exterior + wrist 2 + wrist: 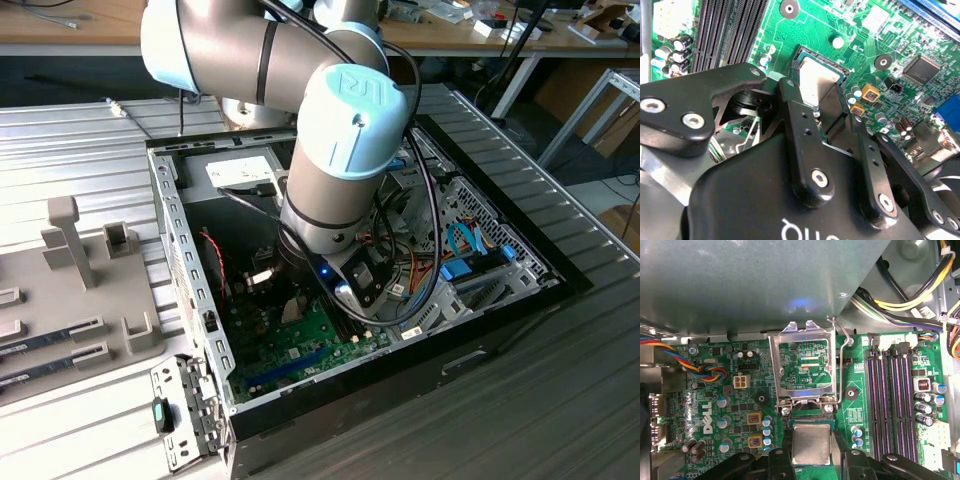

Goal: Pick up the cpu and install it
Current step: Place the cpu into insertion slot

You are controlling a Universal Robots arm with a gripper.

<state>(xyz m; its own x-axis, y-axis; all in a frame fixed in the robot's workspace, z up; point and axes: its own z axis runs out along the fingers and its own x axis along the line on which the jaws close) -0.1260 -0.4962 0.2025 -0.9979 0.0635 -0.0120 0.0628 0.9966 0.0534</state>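
Note:
The cpu [811,442], a small square chip with a silver top, sits between the two black fingers [786,440] of my gripper [811,460]. The gripper is shut on the cpu's opposite edges. It holds the chip right at the dark socket [802,52] on the green motherboard [855,30]; I cannot tell whether the cpu [815,82] rests in it. The socket's metal load plate [805,330] is flipped open, with its wire lever [839,360] raised beside it. In the exterior view my gripper [288,298] reaches down inside the open computer case [185,250].
Empty memory slots [890,400] run beside the socket. Bundled power cables [910,300] and a grey metal wall [765,280] stand close by. Capacitors [755,419] and a coloured fan cable [705,372] lie on the other side. A grey tray [90,330] sits at the exterior view's left.

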